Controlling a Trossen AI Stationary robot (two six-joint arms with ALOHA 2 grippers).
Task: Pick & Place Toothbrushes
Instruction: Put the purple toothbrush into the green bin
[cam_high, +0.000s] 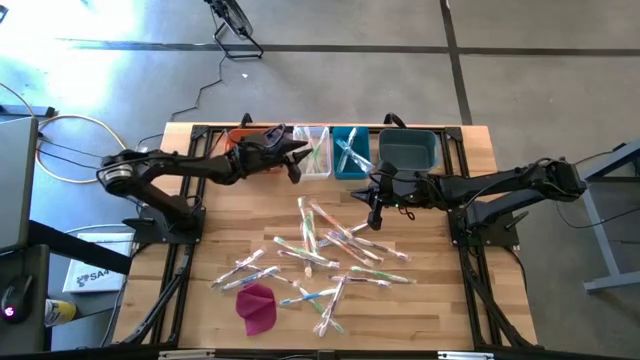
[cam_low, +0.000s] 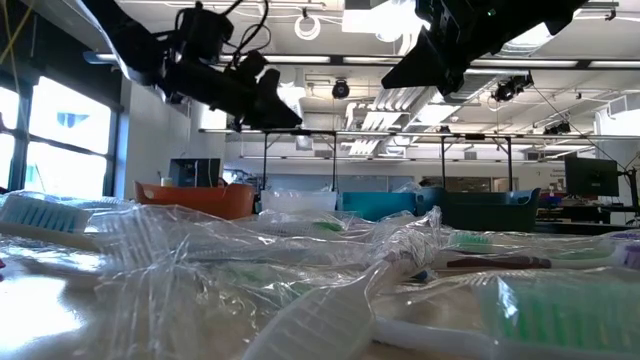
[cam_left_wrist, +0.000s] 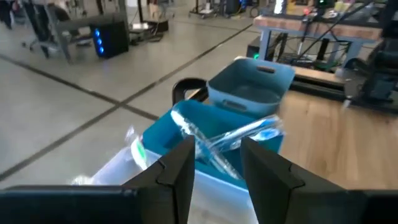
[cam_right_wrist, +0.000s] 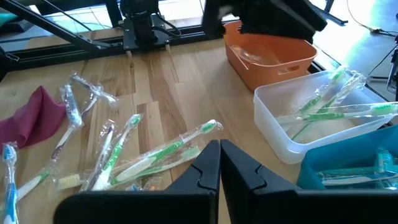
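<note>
My left gripper (cam_high: 297, 160) hangs over the back of the table, at the clear bin (cam_high: 312, 152), with its fingers (cam_left_wrist: 177, 171) parted and nothing between them. Through the gap I see the blue bin (cam_left_wrist: 186, 134) with two wrapped blue brushes crossed on its rim, and behind it the grey bin (cam_left_wrist: 252, 84).

My right gripper (cam_high: 376, 218) points mostly sideways, to the left, over the middle of the table, just in front of the blue bin, its fingers (cam_right_wrist: 208, 165) pressed together and holding nothing. Below it lie green-handled toothbrushes (cam_right_wrist: 155, 155) in clear wrappers.

The rest of the toothbrushes (cam_high: 320, 255) are scattered loose across the wooden table (cam_high: 450, 270), from the middle toward the front edge. A few green ones already lie in the clear bin (cam_right_wrist: 311, 121), and the blue ones in the blue bin (cam_high: 351, 152). The orange bin (cam_right_wrist: 267, 53) stands beside the clear one; I cannot tell whether it holds a brush. A magenta cloth (cam_high: 257, 305) lies near the front, left of the pile.
</note>
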